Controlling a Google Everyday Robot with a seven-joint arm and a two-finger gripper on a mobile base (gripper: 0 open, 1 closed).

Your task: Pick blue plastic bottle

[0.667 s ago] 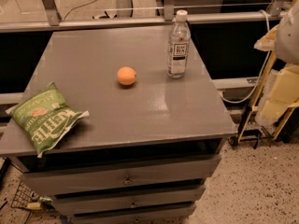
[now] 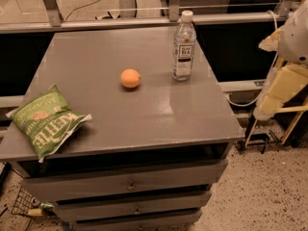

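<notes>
One tall, slim clear plastic bottle (image 2: pixel 184 44) with a white cap stood upright near the far right corner of the grey tabletop (image 2: pixel 144 124). One round orange fruit (image 2: pixel 130 78) lay just to its left, and one green chip bag (image 2: pixel 45 122) lay at the front left corner. The gripper (image 2: pixel 283 88) hung beyond the right edge, well apart from the bottle; it was spread open.

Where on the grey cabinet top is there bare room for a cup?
Bare: front right corner, in front of the bottle and orange; back left, behind the chip bag. Tightest: between orange and bottle. The gripper hangs beyond the right edge of the cabinet.
</notes>
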